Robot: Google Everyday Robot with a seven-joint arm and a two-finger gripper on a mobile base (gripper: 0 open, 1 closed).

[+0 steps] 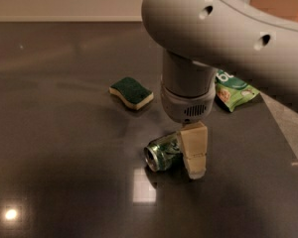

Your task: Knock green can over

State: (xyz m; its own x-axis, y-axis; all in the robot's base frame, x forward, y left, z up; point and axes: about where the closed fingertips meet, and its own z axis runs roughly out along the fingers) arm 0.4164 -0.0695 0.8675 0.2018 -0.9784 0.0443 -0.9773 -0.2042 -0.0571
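Note:
The green can (162, 153) lies on its side on the dark table (59, 148). Its silver end points to the front left. It is dented and dark green. My gripper (194, 155) hangs from the big grey arm (188, 90), just right of the can and touching or nearly touching its side. The gripper's beige tip hangs above the table surface. The can's right end is hidden behind the gripper.
A green-and-yellow sponge (132, 93) lies behind and left of the can. A light green snack bag (234, 90) lies at the back right, partly hidden by the arm. The table's right edge (287, 128) runs diagonally, with lighter floor beyond.

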